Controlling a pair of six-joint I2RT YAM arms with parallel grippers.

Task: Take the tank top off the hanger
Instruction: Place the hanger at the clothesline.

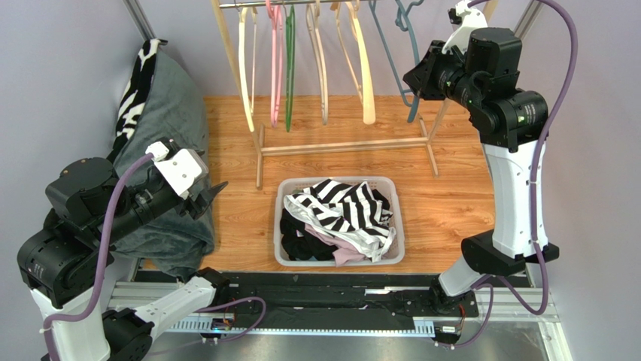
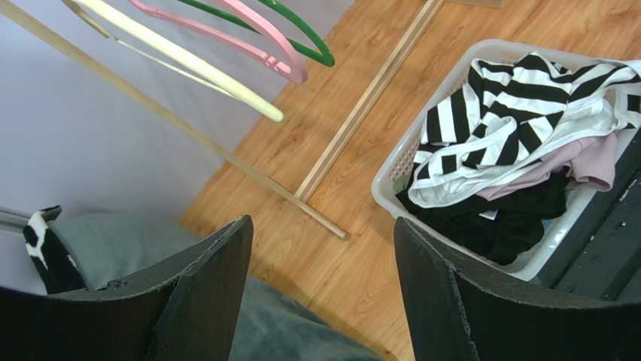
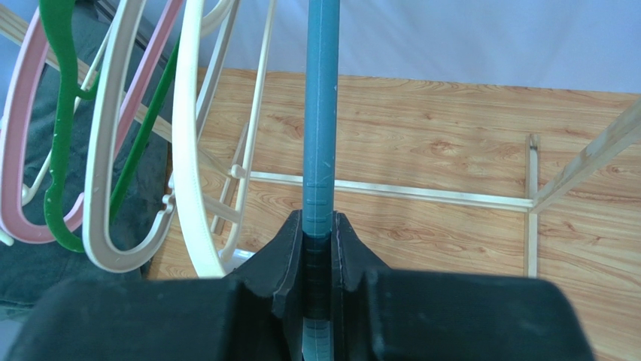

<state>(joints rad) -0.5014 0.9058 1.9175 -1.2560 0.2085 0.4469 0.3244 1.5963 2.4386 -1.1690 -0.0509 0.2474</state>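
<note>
While the wooden tabletop (image 1: 451, 195) fills the middle of the overhead view, a pale wooden rack (image 1: 342, 147) stands across its upper half, its rail at the top edge. At the left a big grey cloth heap (image 1: 177, 113) rises against the wall, with a black-and-white zebra-patterned piece (image 1: 135, 83) along its upper left side. At lower centre sits a white laundry basket (image 1: 399, 203), full of clothes: a black-and-white striped garment (image 1: 350, 210) lies on top, with a pale pink piece (image 2: 587, 162) and black fabric (image 2: 489, 222) under it. Which of these is the tank top cannot be told from the pictures.

The right arm reaches up into the upper right of the overhead view, to the rail's right end. Its right gripper (image 3: 319, 226) is clamped on the teal hanger (image 3: 319, 113), the plastic bar pinched between both fingers. That hanger hangs bare, with no cloth on it. To its left on the rail hang cream hangers (image 3: 184, 150), a green hanger (image 3: 56, 113) and a pink hanger (image 3: 22, 150), all bare as well.

The left arm sits at the lower left, in front of the grey heap. Its left gripper (image 2: 322, 224) has its fingers spread wide with nothing between them, and points over bare wood between the heap and the basket.
</note>
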